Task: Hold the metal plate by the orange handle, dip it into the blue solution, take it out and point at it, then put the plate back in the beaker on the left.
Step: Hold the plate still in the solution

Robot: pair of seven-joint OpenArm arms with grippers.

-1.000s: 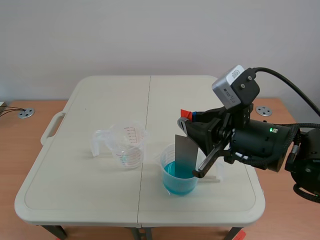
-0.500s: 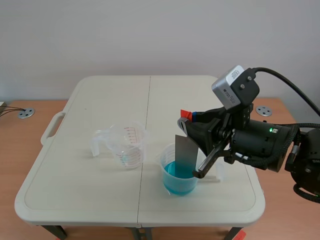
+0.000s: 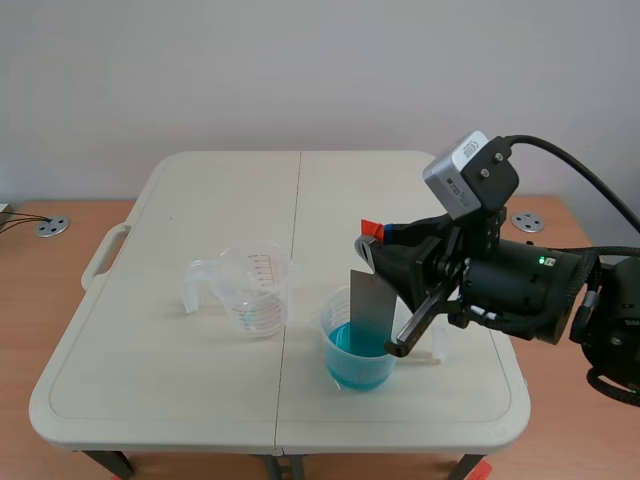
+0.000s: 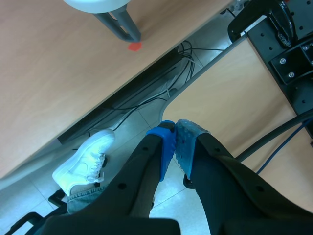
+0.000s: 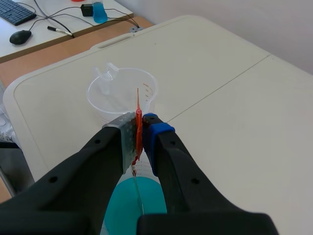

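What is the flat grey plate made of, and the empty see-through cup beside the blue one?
The flat grey rectangular plate looks like thin metal: dull, evenly grey, straight-edged. The empty clear beaker seems plastic: see-through, slightly cloudy, red printed marks.

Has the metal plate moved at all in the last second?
No. The metal plate stays at the same height against the rim of the blue beaker, lower end dipped in, right gripper shut on its orange handle.
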